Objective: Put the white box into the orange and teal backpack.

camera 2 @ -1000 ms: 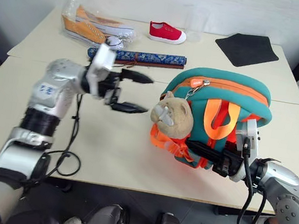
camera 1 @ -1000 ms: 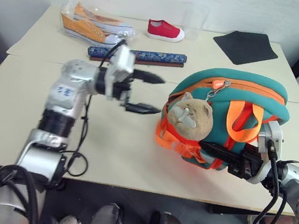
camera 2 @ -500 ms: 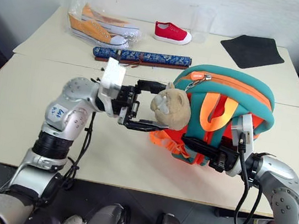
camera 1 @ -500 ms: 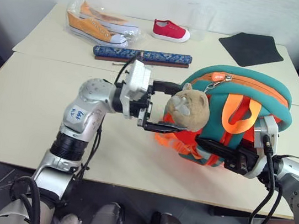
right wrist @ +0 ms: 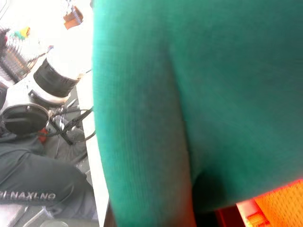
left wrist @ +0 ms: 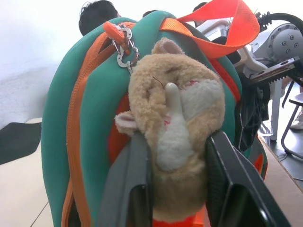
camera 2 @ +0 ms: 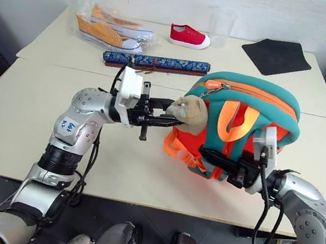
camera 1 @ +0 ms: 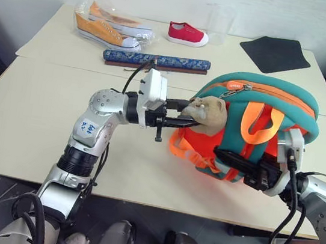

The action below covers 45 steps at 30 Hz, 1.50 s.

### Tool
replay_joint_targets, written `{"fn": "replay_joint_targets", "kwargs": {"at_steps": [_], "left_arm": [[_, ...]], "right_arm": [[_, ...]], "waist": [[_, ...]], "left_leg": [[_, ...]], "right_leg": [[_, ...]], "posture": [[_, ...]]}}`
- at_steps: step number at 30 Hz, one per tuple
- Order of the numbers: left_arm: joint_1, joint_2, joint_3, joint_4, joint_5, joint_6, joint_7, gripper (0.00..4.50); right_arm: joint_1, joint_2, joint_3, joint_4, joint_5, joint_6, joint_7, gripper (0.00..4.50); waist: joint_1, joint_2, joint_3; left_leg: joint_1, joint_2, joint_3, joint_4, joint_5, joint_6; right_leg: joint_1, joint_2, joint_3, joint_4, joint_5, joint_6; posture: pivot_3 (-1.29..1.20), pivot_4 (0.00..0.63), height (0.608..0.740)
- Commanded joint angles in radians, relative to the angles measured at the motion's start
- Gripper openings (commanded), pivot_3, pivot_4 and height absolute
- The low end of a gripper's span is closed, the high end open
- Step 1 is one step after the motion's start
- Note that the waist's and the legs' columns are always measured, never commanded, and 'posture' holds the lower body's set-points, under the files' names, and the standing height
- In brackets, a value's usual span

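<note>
Backpack point(camera 1: 261, 111) zipper shut, interior hidden; left end effector point(left wrist: 177, 189) pinching plush head point(left wrist: 177, 118)

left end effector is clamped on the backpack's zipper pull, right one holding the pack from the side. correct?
Not quite. The left end effector is closed on the plush animal head on the front of the backpack, not on the zipper pull, which hangs free above it; the left wrist view shows this. The right end effector does hold the pack from the side.
</note>
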Motion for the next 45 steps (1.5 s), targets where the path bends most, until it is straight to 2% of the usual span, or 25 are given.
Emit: {"fn": "replay_joint_targets", "kwargs": {"at_steps": [1,4,9,16,19,23,24,25,29,32,34,35,38,41,45], "left_arm": [[-0.018,0.044,0.132,0.005,-0.083,0.085,0.078,0.84],[-0.084,0.064,0.239,0.134,-0.131,0.211,0.216,0.84],[-0.064,0.123,0.182,0.265,-0.058,0.264,0.203,0.84],[0.107,0.108,-0.031,0.259,0.119,0.037,0.082,0.84],[0.162,0.061,-0.052,0.284,0.161,-0.043,0.116,0.84],[0.219,0.08,-0.061,0.207,0.184,-0.068,0.113,0.84],[0.23,0.094,-0.043,0.179,0.168,-0.042,0.112,0.83],[0.241,0.11,-0.024,0.154,0.155,-0.033,0.11,1.5],[0.306,0.205,0.063,0.031,0.07,0.019,0.059,2.75],[0.417,0.307,0.154,-0.078,0.004,0.005,-0.016,3.74],[0.494,0.356,0.201,-0.125,0.006,-0.024,-0.017,4.39],[0.547,0.385,0.219,-0.128,0.05,-0.092,-0.015,4.5],[0.659,0.417,0.274,-0.1,0.119,-0.286,-0.015,4.5],[0.736,0.432,0.32,-0.089,0.137,-0.3,0.035,4.5],[0.768,0.435,0.341,-0.085,0.13,-0.27,0.067,4.5]], "right_arm": [[-0.002,0.023,-0.128,-0.029,0.151,-0.006,-0.081,0.0],[0.025,0.003,-0.169,-0.018,0.173,-0.003,-0.096,0.0],[0.075,-0.036,-0.201,-0.019,0.176,-0.001,-0.091,0.0],[0.115,-0.031,-0.198,-0.063,0.208,-0.002,-0.131,0.0],[0.118,-0.01,-0.181,-0.077,0.211,-0.017,-0.142,0.0],[0.13,0.025,-0.16,-0.089,0.253,-0.006,-0.176,0.0],[0.134,0.035,-0.144,-0.094,0.208,-0.026,-0.177,0.66],[0.144,0.038,-0.131,-0.1,0.172,-0.042,-0.164,0.93],[0.21,0.013,-0.112,-0.086,-0.12,-0.242,-0.052,2.33],[0.316,-0.072,-0.148,0.018,-0.338,-0.453,0.139,3.4],[0.356,-0.115,-0.18,0.12,-0.405,-0.554,0.239,4.1],[0.354,-0.132,-0.209,0.21,-0.435,-0.617,0.276,4.47],[0.346,-0.191,-0.243,0.436,-0.542,-0.82,0.389,4.47],[0.319,-0.241,-0.244,0.607,-0.573,-0.905,0.475,4.47],[0.257,-0.259,-0.237,0.745,-0.593,-0.969,0.504,4.47]], "waist": [[-0.002,0.0,0.0],[0.0,0.0,0.0],[0.001,0.0,0.0],[0.002,0.0,0.0],[0.003,0.0,0.0],[0.003,0.001,-0.001],[0.002,0.001,-0.001],[0.002,0.001,-0.001],[-0.005,0.002,-0.001],[-0.003,0.003,-0.001],[-0.002,0.003,-0.001],[-0.001,0.003,-0.001],[0.001,0.003,-0.001],[0.003,0.003,-0.001],[-0.002,0.004,-0.001]], "left_leg": [[0.0,0.0,0.0,0.0,0.0,0.0],[0.0,0.0,-0.001,0.0,0.0,0.0],[0.0,-0.001,0.001,-0.001,0.0,0.001],[0.0,-0.001,0.002,-0.001,0.0,0.001],[0.0,-0.001,0.001,-0.001,-0.001,0.001],[0.0,-0.001,0.0,-0.002,-0.001,0.0],[0.0,-0.001,0.0,-0.002,-0.001,0.0],[0.0,-0.001,0.0,-0.002,-0.001,0.0],[0.0,0.0,0.001,-0.003,-0.001,0.0],[0.0,0.0,0.002,-0.003,-0.001,0.0],[0.001,0.0,0.002,-0.004,-0.002,0.0],[0.001,0.0,0.003,-0.004,-0.002,0.0],[0.004,0.0,0.006,-0.004,-0.005,-0.003],[0.007,0.0,0.007,-0.005,-0.008,0.0],[0.008,0.001,0.007,-0.006,-0.009,-0.001]], "right_leg": [[0.0,0.0,0.0,0.0,0.0,0.0],[0.0,0.0,0.0,0.001,0.0,0.0],[0.0,0.0,0.0,0.003,0.0,0.0],[0.0,0.0,0.0,0.0,0.0,0.0],[-0.001,-0.001,0.001,-0.002,0.0,0.0],[-0.001,-0.001,0.001,-0.002,0.0,0.0],[-0.001,-0.001,0.001,-0.002,0.0,0.0],[-0.001,-0.001,0.001,-0.002,0.0,0.0],[-0.002,-0.001,0.001,-0.002,0.0,0.0],[-0.002,-0.001,0.001,-0.002,0.0,0.0],[-0.001,-0.001,0.001,-0.003,0.0,0.0],[-0.001,-0.001,0.002,-0.003,0.0,0.0],[0.001,-0.002,0.003,-0.004,0.001,0.001],[0.002,-0.003,0.004,-0.004,0.001,0.001],[0.002,-0.003,0.004,-0.004,0.001,0.001]], "posture": [[0.0,0.15,0.74],[0.0,0.15,0.74],[0.0,0.15,0.74],[0.0,0.15,0.74],[0.0,0.15,0.74],[0.0,0.15,0.74],[0.0,0.15,0.74],[0.0,0.15,0.74],[0.0,0.15,0.74],[0.0,0.15,0.74],[0.0,0.15,0.74],[0.0,0.15,0.74],[0.0,0.15,0.74],[0.0,0.15,0.74],[0.0,0.15,0.74]]}}
